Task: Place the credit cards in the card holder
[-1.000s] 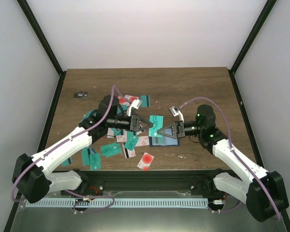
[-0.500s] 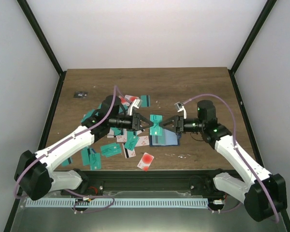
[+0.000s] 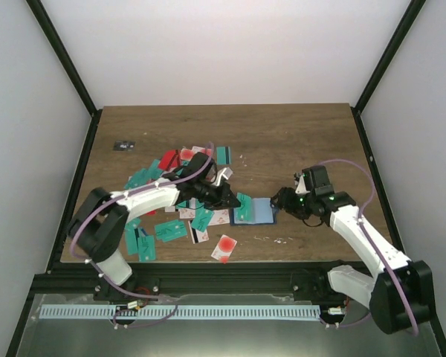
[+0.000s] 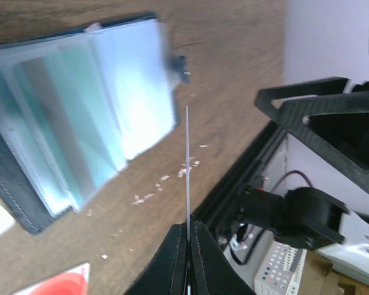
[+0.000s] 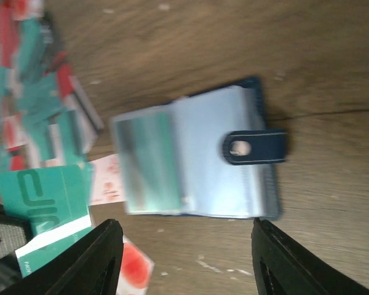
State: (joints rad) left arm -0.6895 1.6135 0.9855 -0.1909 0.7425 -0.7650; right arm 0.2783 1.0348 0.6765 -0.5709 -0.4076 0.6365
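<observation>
**Teal card handed over, both arms coming down at the holder**

Pinches one teal card [image 4: 187, 160] edge-on between the pressed-together fingers of the left end effector [image 4: 188, 230]. Shows the right end effector [image 5: 186, 228] spread wide with nothing in it, though a second ago it was shut at that same card in mid-air. Is bringing both arms down from that raised hand-off toward the counter [image 3: 282, 141].

Lowers the left end effector just left of the holder [image 3: 256, 212] and the right one just beside its right edge. Leaves the holder lying open on the counter, clear sleeves [image 5: 172, 157] facing up and clasp tab [image 5: 255, 148] folded across them. Seems to carry something teal in one sleeve already, though blur hides what. Leaves many loose cards [image 3: 169, 230] scattered further left.

Points, most likely, to a finished regrasp with insertion next. Calls for lining the card's edge up with a sleeve mouth, perhaps with the right end effector pinning the holder. Risks shoving the unheld holder along the counter instead of entering a sleeve.
</observation>
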